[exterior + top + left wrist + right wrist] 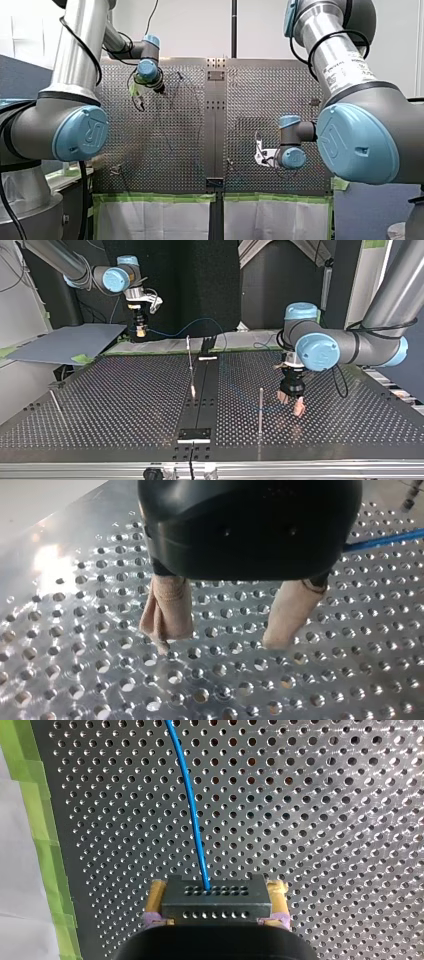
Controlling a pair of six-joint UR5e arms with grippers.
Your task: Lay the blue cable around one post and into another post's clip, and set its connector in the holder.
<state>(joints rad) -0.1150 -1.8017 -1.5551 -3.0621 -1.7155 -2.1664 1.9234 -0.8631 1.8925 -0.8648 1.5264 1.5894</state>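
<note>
Thin blue cable [191,795], probably limp: best held by its dark rectangular connector [215,906], clamped in my right gripper [218,892]; my left gripper [227,630] gapes empty.

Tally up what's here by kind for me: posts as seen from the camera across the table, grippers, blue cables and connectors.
Posts: 3
Grippers: 2, left gripper and right gripper
Blue cable: 1
Connector: 1
Total: 7
</note>
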